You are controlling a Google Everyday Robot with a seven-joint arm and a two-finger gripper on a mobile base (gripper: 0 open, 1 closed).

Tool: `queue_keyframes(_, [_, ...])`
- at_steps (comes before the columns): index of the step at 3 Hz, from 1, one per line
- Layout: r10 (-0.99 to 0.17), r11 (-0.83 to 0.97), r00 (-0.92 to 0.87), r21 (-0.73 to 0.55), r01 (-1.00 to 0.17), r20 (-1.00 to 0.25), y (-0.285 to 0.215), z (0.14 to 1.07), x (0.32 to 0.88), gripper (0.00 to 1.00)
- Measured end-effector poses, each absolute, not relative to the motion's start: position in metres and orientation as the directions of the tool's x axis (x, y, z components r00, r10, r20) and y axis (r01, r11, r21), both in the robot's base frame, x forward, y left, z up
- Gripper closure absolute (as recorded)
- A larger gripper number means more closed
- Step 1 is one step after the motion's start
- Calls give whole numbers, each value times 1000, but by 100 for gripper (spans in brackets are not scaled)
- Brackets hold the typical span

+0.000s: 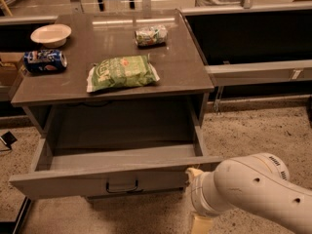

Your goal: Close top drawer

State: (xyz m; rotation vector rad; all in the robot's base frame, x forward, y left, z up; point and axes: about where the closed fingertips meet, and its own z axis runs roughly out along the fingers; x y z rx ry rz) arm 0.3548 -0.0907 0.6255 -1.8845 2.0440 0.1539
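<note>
The top drawer (68,182) is a wide grey wood drawer with a small dark wire handle (122,185) at the centre of its front. It stands partly open under the tabletop, and a strip of its inside floor shows. My gripper (193,173) is at the right end of the drawer front, touching or very close to it. Most of it is hidden behind my white arm (248,191), which fills the lower right.
On the grey tabletop (185,67) lie a green chip bag (123,72), a blue can (45,61) on its side, a pale bowl (50,34) and a green-white can (151,35). A dark counter (253,33) stands to the right. Speckled floor (263,130) lies right of the cabinet.
</note>
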Motion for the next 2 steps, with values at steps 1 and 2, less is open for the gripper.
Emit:
queue_keyframes(1, [-941, 106, -47, -159, -981, -336, -90, 625, 357, 2])
queue_keyframes(2, [-908, 95, -13, -176, -980, -418, -76, 624, 381, 24])
